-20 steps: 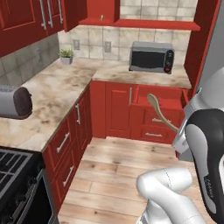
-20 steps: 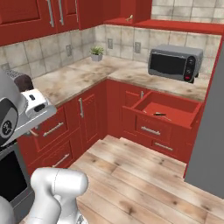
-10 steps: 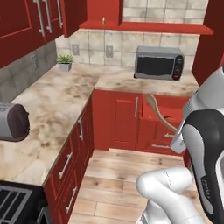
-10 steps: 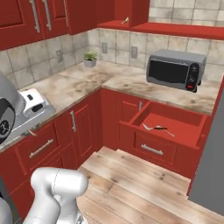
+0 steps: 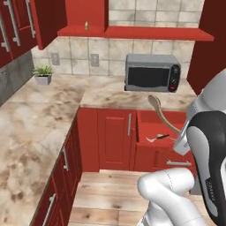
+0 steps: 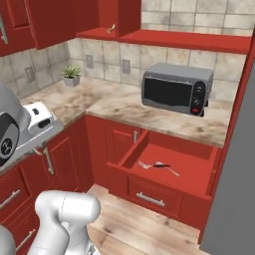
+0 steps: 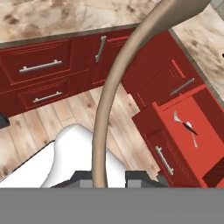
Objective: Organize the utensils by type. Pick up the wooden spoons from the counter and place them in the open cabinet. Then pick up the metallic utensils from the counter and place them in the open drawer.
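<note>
Pinching a pale wooden spoon (image 7: 105,118) by its handle, the tool (image 7: 109,177) holds it up in the air. Silver spoon (image 6: 144,165) and fork (image 6: 163,166) lie in the open drawer (image 6: 199,187), below the countertop (image 6: 124,107).

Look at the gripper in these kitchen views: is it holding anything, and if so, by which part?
The gripper holds a pale wooden spoon, clamped at the end of its handle; the bowl points away from the hand.
</note>
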You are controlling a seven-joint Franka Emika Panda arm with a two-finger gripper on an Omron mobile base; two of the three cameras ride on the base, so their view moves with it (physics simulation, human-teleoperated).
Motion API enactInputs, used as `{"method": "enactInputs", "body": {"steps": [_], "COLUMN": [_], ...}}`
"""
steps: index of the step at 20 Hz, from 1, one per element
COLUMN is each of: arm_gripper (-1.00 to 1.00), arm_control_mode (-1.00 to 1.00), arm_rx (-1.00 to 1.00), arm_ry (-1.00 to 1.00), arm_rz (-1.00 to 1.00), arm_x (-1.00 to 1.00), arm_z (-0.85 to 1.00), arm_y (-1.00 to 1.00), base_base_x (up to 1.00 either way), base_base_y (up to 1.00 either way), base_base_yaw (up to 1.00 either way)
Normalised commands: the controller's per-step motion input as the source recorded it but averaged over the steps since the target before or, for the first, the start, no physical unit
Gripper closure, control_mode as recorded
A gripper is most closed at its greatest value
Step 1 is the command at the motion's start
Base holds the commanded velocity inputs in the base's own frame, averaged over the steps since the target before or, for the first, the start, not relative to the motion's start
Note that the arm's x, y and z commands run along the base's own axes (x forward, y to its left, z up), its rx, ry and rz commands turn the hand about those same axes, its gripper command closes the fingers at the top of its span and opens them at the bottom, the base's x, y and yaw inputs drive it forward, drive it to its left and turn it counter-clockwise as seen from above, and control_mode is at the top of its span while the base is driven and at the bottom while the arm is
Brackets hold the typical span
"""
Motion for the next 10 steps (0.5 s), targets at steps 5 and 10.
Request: {"method": "enactInputs", "body": {"steps": [5,10], "arm_gripper": [1.00,1.00], "arm_control_mode": [1.00,1.00], "arm_rx": [0.00,0.00], "arm_ry": [0.00,0.00], "arm_rz": [0.00,0.00], "arm_x": [0.00,0.00], "arm_z": [0.00,0.00], "arm_y": [0.00,0.00], "base_base_x": [0.89,0.19], "base_base_y": [0.31,0.52], "base_base_yaw": [-0.21,-0.21]}}
